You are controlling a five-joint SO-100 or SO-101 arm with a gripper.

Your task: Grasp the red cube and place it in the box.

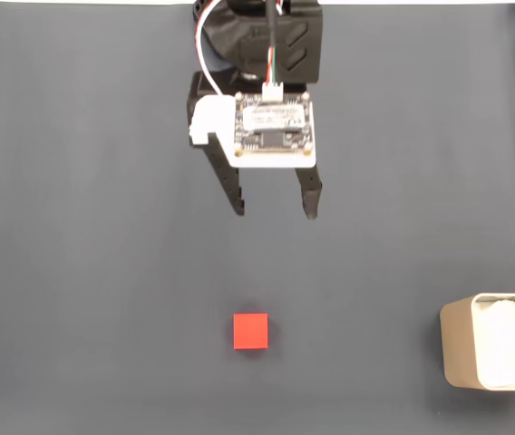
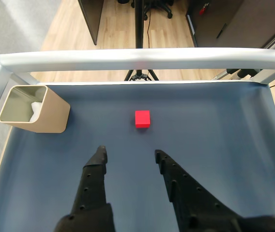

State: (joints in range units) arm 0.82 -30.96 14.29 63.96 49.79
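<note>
Black gripper [image 2: 129,155] fingers are sitting nearest the wrist camera, spread wide and holding nothing. Farther off in that view, the box [image 2: 50,118] is standing at the far left of the mat. Smallest, the red cube [image 2: 142,118] is lying straight ahead of the open jaws, apart from them, its plain matte faces squared to the mat.
</note>
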